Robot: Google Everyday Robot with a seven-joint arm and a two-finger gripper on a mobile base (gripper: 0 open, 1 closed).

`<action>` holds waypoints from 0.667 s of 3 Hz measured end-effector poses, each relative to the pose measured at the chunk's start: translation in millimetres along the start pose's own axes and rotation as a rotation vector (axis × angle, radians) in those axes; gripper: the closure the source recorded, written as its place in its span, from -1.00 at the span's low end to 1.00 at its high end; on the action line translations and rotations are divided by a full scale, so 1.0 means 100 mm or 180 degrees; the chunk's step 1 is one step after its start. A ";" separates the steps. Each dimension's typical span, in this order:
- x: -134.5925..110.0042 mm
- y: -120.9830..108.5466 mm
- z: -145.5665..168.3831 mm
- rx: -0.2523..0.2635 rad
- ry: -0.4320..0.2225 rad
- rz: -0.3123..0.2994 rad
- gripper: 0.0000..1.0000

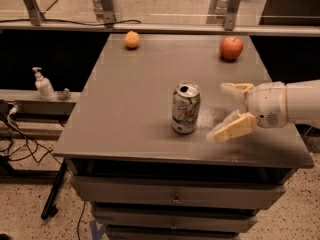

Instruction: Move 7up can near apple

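Pincer (226,110) at frame right-ctr, spread wide, holding nothing. 7up can (186,108) stands upright at ctr of desk (125,99), just left of pincer tips, not yet betw. them; long axis vertical. Apple (231,48) upper right, well apart from can.

The place looked like a robotics lab or test room. A plain grey cabinet (135,109) with drawers (175,196) served as the bench on a speckled floor (30,224). Loose cables (12,134) trailed at the left, a pump bottle (44,85) stood on a low ledge (30,101), and metal posts (107,4) rose from a rail (165,29) behind. A white robot gripper (220,112) hung over the cabinet's right side, fingers spread apart.
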State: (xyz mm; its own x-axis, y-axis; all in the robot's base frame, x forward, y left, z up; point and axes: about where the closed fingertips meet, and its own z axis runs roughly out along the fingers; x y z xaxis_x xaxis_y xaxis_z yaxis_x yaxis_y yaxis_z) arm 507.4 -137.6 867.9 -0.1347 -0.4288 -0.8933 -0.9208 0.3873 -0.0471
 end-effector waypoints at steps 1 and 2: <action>-0.03 0.06 0.17 -0.0045 -0.0345 0.0210 -1.00; -0.08 0.14 0.34 -0.0087 -0.0600 0.0332 -1.00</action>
State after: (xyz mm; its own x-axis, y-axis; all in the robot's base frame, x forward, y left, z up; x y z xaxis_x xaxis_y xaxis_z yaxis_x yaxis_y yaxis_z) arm 508.5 -101.4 859.0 -0.1614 -0.2264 -0.9606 -0.9153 0.3982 0.0600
